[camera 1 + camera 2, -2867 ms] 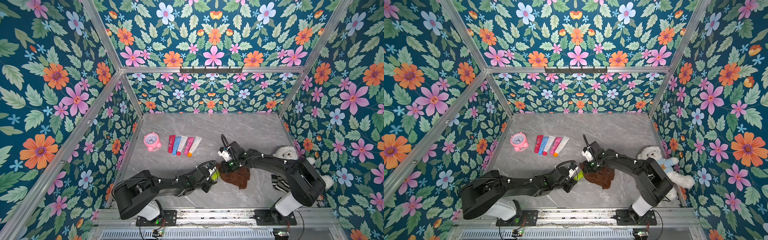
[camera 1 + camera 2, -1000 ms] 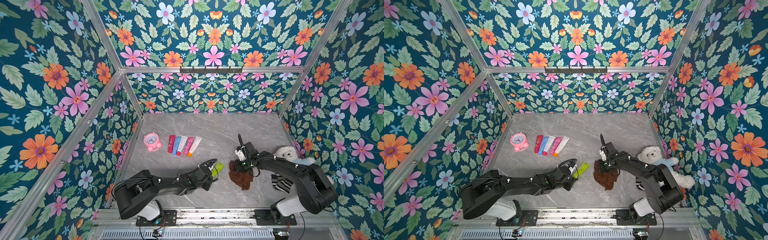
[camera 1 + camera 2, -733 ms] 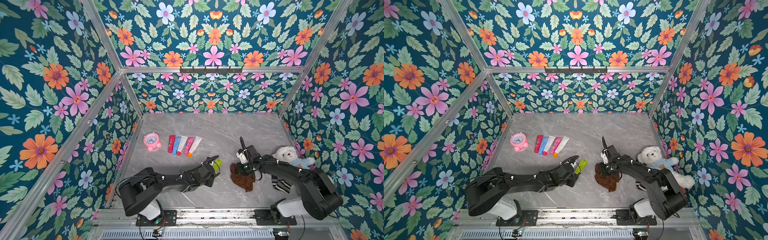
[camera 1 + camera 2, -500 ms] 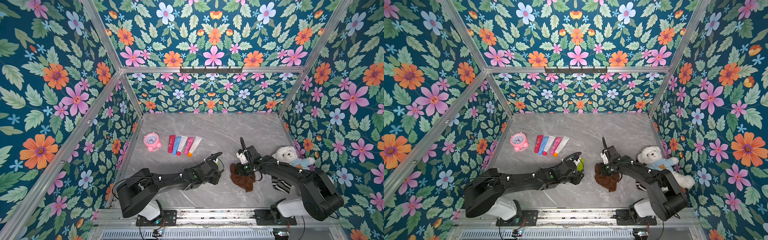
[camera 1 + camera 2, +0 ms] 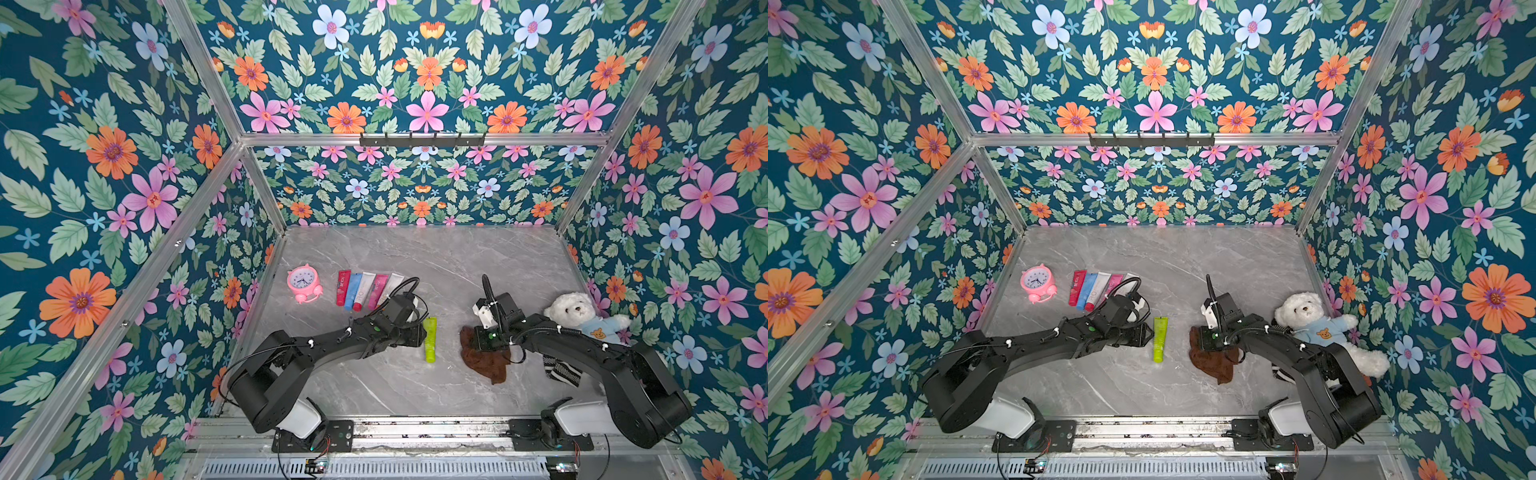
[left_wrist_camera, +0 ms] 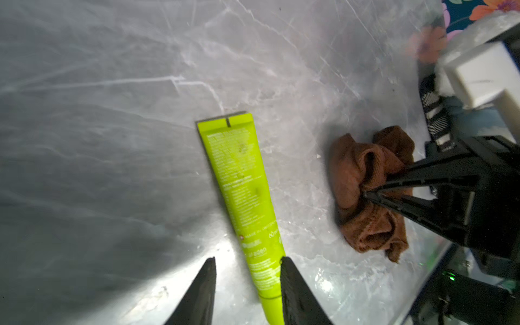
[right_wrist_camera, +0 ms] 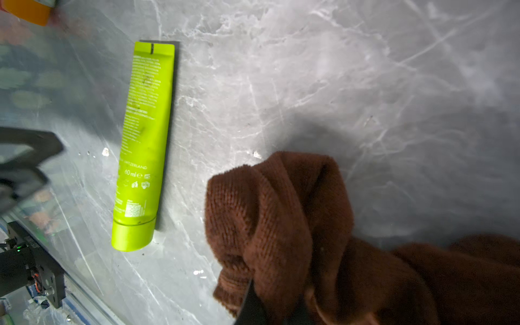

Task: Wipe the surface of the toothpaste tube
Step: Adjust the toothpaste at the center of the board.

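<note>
Toothpaste tube (image 5: 430,338) (lime green) lies flat on the grey marble tabletop (image 5: 415,257), near the middle and between the two arms. In both top views its crimped end points at the back wall and its cap at the front rail. Printed side is up; text is legible in the right wrist view (image 7: 143,146).

Left tool (image 6: 247,261): fingers spread, nothing gripped. It sits low, just beside the tube on its left. In the left wrist view one finger (image 6: 292,292) overlaps the cap end, and the other finger stands clear of the tube with bare tabletop between. Can't tell whether the overlapping finger actually touches the tube.

Right tool (image 6: 365,194): clenched on a bunched brown cloth (image 5: 1210,357). The cloth hangs from the tips with its loose end on the tabletop. It lies right of the tube, near it but apart, with a strip of bare marble between.

Further out:
- row of five tubes (image 5: 368,289), back left
- pink alarm clock (image 5: 303,282) beside the row
- white teddy bear (image 5: 575,309) at the right wall
- striped fabric (image 5: 561,370) under the right arm
</note>
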Tool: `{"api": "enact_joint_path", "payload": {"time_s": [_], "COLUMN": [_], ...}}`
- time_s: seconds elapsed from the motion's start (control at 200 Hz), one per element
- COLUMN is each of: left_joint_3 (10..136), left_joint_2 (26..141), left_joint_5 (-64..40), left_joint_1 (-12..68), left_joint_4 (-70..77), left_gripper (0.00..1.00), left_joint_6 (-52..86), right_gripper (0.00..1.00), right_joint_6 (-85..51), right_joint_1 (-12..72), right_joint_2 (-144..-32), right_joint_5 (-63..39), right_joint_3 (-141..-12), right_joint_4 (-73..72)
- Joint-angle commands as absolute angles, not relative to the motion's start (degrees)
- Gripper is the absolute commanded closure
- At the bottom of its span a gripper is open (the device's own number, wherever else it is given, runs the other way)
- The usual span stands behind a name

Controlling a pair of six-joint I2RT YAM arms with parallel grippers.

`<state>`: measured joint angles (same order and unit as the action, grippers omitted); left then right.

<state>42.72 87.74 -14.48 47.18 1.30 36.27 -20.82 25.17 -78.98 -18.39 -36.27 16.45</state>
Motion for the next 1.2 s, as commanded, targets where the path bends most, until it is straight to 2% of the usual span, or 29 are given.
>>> {"api": "enact_joint_path", "payload": {"time_s": [0.0,0.52,0.81,0.925,1.195], "left_joint_3": [42.7,43.9,47.2,50.7,62.7], "left_joint_2": [89.6,97.3,98.9,98.5,97.5], "left_joint_5": [-19.5,-16.4,-10.5,-5.1,19.6], "left_joint_1": [47.0,47.7,49.1,50.2,51.9], "left_joint_4": [7.6,8.6,1.7,-6.7,-36.6], "left_gripper": [0.59,0.63,0.92,1.00,1.00], "left_joint_6": [40.0,40.4,37.9,34.9,26.7], "right_gripper": [1.00,1.00,1.00,1.00,1.00], "right_joint_6": [-20.2,-20.2,-20.2,-20.2,-20.1], "right_joint_1": [25.2,25.2,25.2,25.2,25.2], "right_joint_2": [-79.0,-78.0,-76.8,-76.5,-76.3], "right_joint_5": [-18.8,-19.2,-18.7,-18.8,-19.2], "right_joint_3": [-36.4,-36.0,-35.7,-35.6,-35.7], "right_joint_4": [16.0,15.9,16.1,16.1,16.1]}}
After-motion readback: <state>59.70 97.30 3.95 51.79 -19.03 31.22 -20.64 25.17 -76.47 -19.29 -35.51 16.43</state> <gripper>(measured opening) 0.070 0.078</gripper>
